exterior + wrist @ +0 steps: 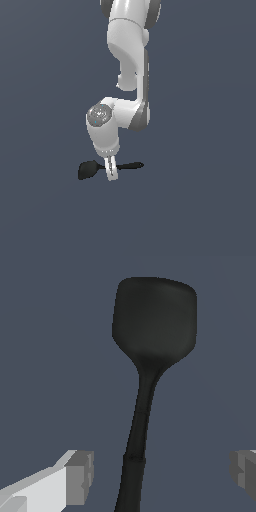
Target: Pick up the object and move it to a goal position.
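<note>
The object is an all-black spatula (95, 169) lying flat on the dark grey floor, its blade toward the exterior view's left and its thin handle (131, 165) pointing right. My gripper (112, 172) is lowered over the handle close to the blade, its white fingers straddling it. In the wrist view the spatula (150, 346) fills the middle, and the handle (134, 466) passes between the two grey pads (80, 476) with wide gaps on both sides. The gripper (162, 473) is open and touches nothing.
The white arm (127, 55) reaches down from the top of the exterior view. A plain dark grey surface (200, 200) surrounds the spatula.
</note>
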Tool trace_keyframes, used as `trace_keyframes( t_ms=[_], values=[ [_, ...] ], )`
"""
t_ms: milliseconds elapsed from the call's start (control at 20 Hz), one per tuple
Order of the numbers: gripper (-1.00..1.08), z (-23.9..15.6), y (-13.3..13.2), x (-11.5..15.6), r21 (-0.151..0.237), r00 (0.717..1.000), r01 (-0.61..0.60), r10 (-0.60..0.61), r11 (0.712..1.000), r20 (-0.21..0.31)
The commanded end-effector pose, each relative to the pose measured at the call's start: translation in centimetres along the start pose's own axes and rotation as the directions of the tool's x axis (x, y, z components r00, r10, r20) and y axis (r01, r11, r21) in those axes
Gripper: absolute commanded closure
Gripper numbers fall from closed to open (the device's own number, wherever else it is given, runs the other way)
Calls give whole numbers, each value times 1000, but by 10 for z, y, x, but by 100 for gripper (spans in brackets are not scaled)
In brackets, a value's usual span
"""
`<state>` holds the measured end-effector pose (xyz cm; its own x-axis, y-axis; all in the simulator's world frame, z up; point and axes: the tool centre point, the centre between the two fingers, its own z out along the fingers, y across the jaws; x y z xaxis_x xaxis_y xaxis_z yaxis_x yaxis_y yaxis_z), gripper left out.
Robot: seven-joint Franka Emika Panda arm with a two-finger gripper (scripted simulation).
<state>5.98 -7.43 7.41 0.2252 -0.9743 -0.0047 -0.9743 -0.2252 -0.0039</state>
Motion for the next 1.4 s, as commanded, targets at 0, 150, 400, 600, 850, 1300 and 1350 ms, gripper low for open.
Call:
trace_keyframes(
  t_ms=[0, 150, 400, 600, 850, 1300, 1350],
  values=[
    [-92, 3, 0, 3, -2, 999, -36, 36, 999, -2],
    [-92, 6, 0, 5, -3, 998, -62, 62, 998, -4],
    [-92, 7, 0, 6, -4, 998, -70, 69, 998, -5],
    [-92, 13, 0, 6, -4, 998, -70, 70, 998, -5],
    [-92, 39, 1, 6, -4, 997, -73, 73, 997, -5],
    [108, 57, 0, 6, -4, 997, -75, 75, 997, -5],
    [108, 57, 0, 6, -4, 997, -75, 75, 997, -5]
  ],
)
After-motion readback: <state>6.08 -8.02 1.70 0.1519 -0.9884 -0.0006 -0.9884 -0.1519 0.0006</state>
